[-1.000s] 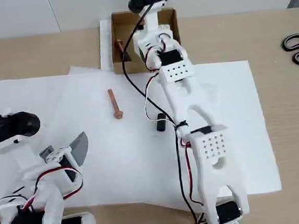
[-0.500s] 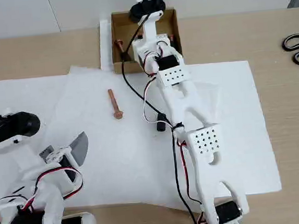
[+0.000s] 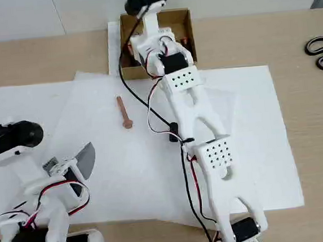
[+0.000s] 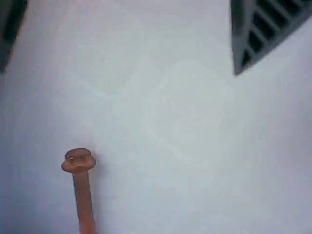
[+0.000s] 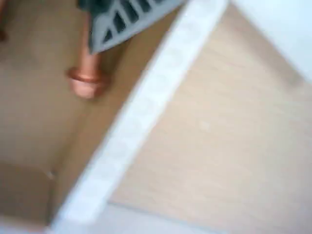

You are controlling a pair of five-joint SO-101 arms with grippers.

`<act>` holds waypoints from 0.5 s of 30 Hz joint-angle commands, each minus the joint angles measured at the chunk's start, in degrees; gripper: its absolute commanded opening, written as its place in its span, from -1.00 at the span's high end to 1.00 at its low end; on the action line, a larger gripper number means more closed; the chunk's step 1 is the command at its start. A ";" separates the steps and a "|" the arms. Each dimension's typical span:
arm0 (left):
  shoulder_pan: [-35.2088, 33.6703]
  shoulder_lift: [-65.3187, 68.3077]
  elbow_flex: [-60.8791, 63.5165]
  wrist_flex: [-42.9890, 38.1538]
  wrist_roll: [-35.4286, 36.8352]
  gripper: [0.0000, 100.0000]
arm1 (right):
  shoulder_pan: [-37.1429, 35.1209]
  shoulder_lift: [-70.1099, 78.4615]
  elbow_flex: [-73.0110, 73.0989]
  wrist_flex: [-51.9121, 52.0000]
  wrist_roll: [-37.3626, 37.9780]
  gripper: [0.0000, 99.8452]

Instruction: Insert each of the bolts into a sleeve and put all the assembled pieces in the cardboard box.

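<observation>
Swung left over the box [image 3: 181, 20], the right gripper [image 5: 97, 41] may hold the bolt [image 5: 87, 80], I cannot tell; release low inside. Left gripper [image 3: 69, 161] gapes empty.

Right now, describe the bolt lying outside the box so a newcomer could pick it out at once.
Start at the large white paper sheet. On it, near the brown cardboard box, lies a slim copper-coloured bolt. It alone lies on white paper, sleeveless; the other copper bolts sit inside the box.
</observation>
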 commanded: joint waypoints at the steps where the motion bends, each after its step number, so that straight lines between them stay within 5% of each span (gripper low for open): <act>1: -0.26 0.09 -1.54 0.09 -0.62 0.44 | -0.57 -1.71 -12.22 8.84 0.09 0.55; 10: -0.26 0.09 -1.54 0.09 -0.62 0.44 | -0.40 -9.54 -18.90 38.90 -0.35 0.55; 15: -0.09 0.09 -1.54 0.09 -0.62 0.44 | -0.40 -17.10 -18.90 47.34 -0.35 0.55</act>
